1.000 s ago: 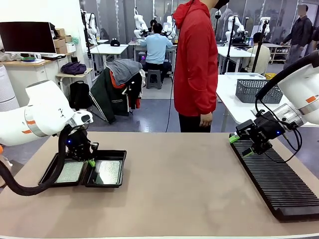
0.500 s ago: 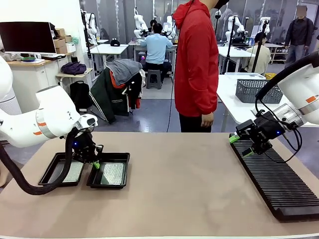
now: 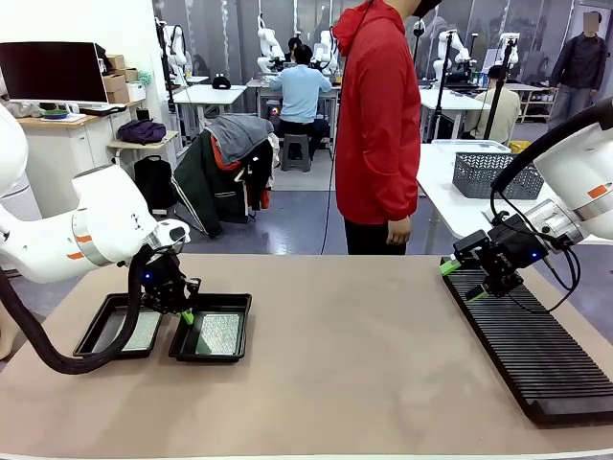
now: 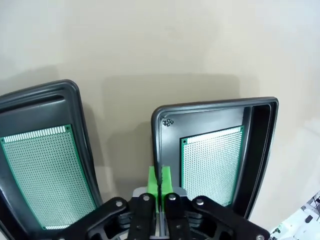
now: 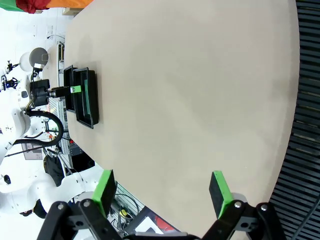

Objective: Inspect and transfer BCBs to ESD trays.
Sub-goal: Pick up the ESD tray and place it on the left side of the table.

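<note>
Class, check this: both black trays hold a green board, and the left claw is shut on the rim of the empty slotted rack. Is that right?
Not quite. The left claw is shut on the rim of the right-hand tray, not the slotted rack, as the left wrist view shows. Both trays do hold a green board.

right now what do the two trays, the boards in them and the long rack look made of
ESD trays: glossy black moulded plastic, thin flared rims catching light. BCBs: likely rigid laminate, pale green, gridded with tiny holes. Ribbed rack: matte black, probably plastic; hard to tell.
</note>
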Robot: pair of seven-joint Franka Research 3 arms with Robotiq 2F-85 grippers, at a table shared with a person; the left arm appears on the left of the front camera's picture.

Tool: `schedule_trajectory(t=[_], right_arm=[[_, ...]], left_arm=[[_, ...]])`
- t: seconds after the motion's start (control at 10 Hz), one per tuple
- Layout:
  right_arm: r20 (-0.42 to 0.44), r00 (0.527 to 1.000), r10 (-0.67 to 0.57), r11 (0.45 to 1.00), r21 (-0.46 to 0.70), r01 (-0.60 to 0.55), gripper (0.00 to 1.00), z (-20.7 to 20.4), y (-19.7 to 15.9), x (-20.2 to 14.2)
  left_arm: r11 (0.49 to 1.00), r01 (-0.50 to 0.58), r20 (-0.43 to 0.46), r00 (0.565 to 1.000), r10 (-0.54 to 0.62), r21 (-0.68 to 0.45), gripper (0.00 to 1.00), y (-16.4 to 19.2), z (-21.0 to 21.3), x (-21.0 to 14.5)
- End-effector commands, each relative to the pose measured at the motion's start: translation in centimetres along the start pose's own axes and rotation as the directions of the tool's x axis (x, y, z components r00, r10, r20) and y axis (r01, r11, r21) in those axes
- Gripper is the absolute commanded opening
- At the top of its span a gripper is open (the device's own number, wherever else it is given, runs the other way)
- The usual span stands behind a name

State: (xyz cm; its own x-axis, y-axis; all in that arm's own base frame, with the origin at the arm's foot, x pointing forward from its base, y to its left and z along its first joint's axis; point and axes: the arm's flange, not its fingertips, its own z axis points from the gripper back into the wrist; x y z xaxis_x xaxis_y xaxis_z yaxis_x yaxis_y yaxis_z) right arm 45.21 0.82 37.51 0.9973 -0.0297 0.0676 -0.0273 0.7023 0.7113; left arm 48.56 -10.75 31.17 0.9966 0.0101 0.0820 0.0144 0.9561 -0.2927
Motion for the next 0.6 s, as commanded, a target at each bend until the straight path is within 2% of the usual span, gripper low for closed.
schedule_trajectory(t=[0.0, 0.3, 0.4, 0.5], right_arm=[[0.004, 1.0, -0.021, 1.0, -0.015, 0.021, 1.0, 0.0, 0.2, -0.1], [0.004, 1.0, -0.021, 1.0, -0.015, 0.021, 1.0, 0.0, 0.2, -0.1], [0.004, 1.0, -0.021, 1.0, -0.015, 0.021, 1.0, 0.0, 0.2, -0.1], [0.004, 1.0, -0.021, 1.0, -0.015, 0.021, 1.0, 0.0, 0.2, -0.1]], left_arm=[[1.0, -0.005, 0.001, 1.0, 0.005, 0.001, 0.0, 0.3, 0.1, -0.1], [1.0, -0.014, -0.006, 1.0, 0.014, 0.026, 0.03, -0.4, 0.4, 0.0], [0.999, -0.009, -0.008, 1.0, 0.01, 0.042, 0.21, -0.8, 0.7, 0.0], [0.997, -0.016, -0.006, 1.0, 0.017, 0.074, 0.21, -1.2, 1.1, 0.1]])
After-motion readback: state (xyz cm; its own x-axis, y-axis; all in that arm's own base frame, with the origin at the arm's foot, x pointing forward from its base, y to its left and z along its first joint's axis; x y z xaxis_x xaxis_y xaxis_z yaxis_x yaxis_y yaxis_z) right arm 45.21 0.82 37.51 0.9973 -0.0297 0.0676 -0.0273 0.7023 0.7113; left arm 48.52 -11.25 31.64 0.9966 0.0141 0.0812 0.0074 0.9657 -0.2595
